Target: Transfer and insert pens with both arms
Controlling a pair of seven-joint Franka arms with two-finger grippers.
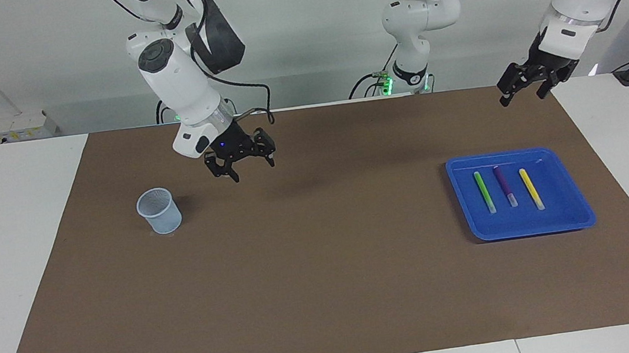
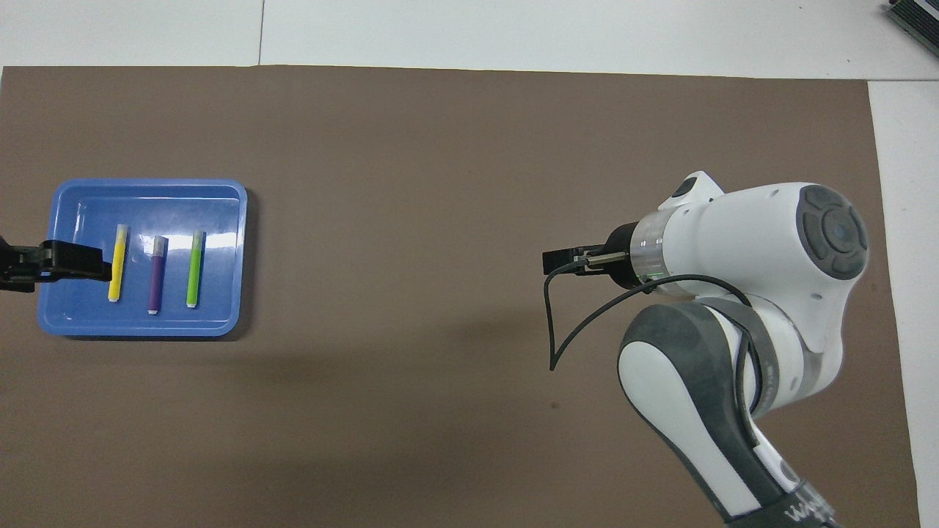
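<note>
Bring your left gripper point(image 1: 522, 87), jaws apart and empty, down over the shallow blue plastic tray point(image 1: 582, 211) at the left arm's end of the brown mat and pick one pen squarely across its barrel (they lie close, so come in straight). In the tray the slim green marker pen point(image 1: 484, 192), purple marker pen point(image 1: 505, 185) and yellow marker pen point(image 1: 531, 188) lie side by side, none touching. Your right gripper point(image 1: 242, 162), also spread and empty, hangs over bare mat, well apart from the tray. The pale blue mesh cup point(image 1: 159, 211) holds nothing visible.
</note>
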